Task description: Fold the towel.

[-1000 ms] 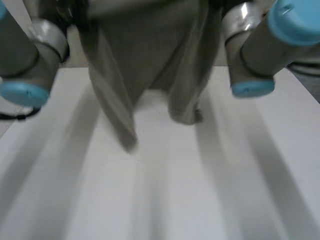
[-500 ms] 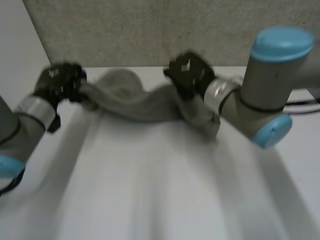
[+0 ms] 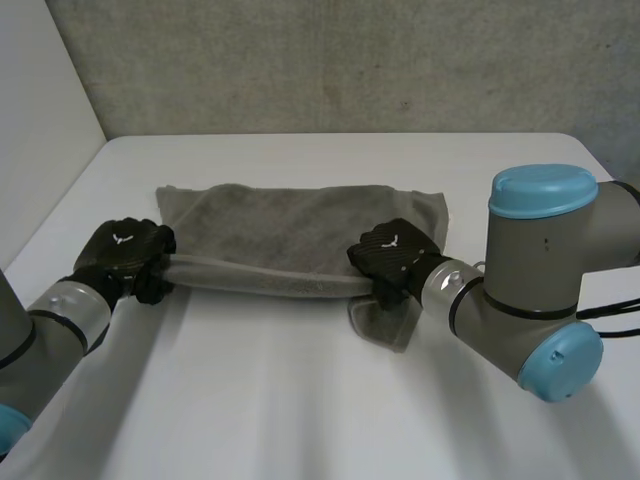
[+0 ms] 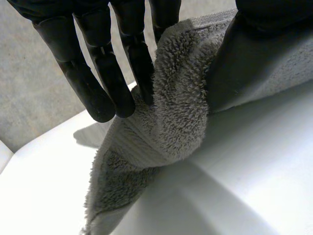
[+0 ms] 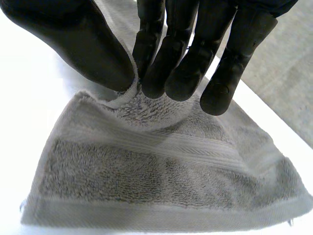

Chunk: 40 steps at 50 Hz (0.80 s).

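Grey towel (image 3: 300, 225) lies flat on the far middle of the white table (image 3: 300, 400), long side running left to right. Its near edge is raised off the table and drawn into a taut roll between the two hands. One end flap lies on the table just under the right hand.

Left hand (image 3: 125, 255) is on the towel's near left corner. In the left wrist view the towel (image 4: 181, 112) is pinched between nearly straight fingers (image 4: 98, 73) and the thumb (image 4: 274, 14) — the terry edge folds over below them and the rest trails down to the table.

Right hand (image 3: 392, 255) is on the near edge close to the right end. In the right wrist view the thumb (image 5: 73, 44) and fingertips (image 5: 171, 78) close on a small bunched fold — the towel (image 5: 146, 171) spreads flat under the palm, its woven band and hem showing.

Both arms reach in from the near side. A grey wall (image 3: 350, 60) stands behind the table.
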Tool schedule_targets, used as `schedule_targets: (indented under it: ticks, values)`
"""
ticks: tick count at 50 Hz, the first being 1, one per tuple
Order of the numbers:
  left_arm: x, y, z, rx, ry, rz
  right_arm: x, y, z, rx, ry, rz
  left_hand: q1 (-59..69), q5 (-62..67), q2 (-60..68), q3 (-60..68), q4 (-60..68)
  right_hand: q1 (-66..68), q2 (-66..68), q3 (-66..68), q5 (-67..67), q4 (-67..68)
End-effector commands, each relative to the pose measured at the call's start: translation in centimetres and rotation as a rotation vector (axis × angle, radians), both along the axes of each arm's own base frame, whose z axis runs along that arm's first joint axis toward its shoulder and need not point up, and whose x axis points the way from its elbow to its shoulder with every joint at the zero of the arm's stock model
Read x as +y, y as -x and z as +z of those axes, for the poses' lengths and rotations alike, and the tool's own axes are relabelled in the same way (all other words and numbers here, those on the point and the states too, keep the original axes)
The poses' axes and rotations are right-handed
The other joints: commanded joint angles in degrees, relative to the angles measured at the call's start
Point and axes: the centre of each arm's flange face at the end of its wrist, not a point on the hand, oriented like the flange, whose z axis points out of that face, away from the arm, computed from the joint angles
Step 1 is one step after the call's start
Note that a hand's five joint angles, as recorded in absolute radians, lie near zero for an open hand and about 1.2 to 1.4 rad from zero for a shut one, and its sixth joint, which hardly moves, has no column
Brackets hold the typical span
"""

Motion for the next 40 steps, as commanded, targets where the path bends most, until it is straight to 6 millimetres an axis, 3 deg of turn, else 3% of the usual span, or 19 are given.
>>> schedule_targets:
  ticks: [1, 7, 11, 14, 15, 17, 29, 34, 40]
  values:
    - [0.7, 0.0, 1.3, 0.006, 0.043, -0.008, -0.6, 0.1, -0.1, -0.123, -0.112, -0.11, 2.8, 1.8, 2.8, 1.0, 2.7, 4.5, 3.2, 3.2, 2.9, 3.7]
    - [-0.2, -0.5, 2.3, 0.012, 0.082, 0.019, -1.4, -0.4, -0.6, -0.176, -0.144, -0.144, 2.8, 1.8, 2.8, 1.0, 2.7, 4.5, 3.2, 3.2, 2.9, 3.7]
    - [-1.5, -1.5, 3.2, 0.014, 0.111, 0.066, -3.0, -0.4, -1.0, -0.185, -0.127, -0.248, 2.8, 1.8, 2.8, 1.0, 2.7, 4.2, 2.9, 2.9, 2.6, 3.4]
    - [-1.7, -1.8, 3.4, 0.022, 0.112, 0.077, -3.8, -0.2, -1.4, -0.167, -0.108, -0.326, 2.8, 1.8, 2.8, 1.0, 2.7, -14.3, -15.7, -15.6, -16.0, -15.1]
    - [-1.7, -1.8, 3.4, 0.022, 0.112, 0.077, -3.8, -0.2, -1.4, -0.167, -0.108, -0.326, 2.8, 1.8, 2.8, 1.0, 2.7, -14.4, -15.8, -15.7, -16.1, -15.2]
    - [-1.7, -1.8, 3.3, 0.023, 0.108, 0.078, -4.0, -0.3, -1.9, -0.152, -0.097, -0.367, 2.8, 1.8, 2.8, 1.0, 2.7, -28.0, -29.3, -29.3, -29.6, -28.8]
    - [-2.4, -1.9, 4.2, 0.072, 0.126, 0.088, -2.6, -2.1, -4.0, -0.191, -0.189, -0.367, 2.8, 1.8, 2.8, 1.0, 2.7, -32.1, -33.4, -33.4, -33.7, -32.9]
    - [-2.6, -1.8, 4.5, 0.103, 0.126, 0.088, -1.8, -1.9, -3.2, -0.188, -0.234, -0.373, 2.8, 1.8, 2.8, 1.0, 2.7, -33.1, -34.4, -34.4, -34.7, -33.9]
    - [-2.8, -1.8, 4.6, 0.103, 0.131, 0.088, -1.1, -0.8, -0.8, -0.197, -0.244, -0.39, 2.8, 1.8, 2.8, 1.0, 2.7, -42.9, -44.2, -44.2, -44.5, -43.7]
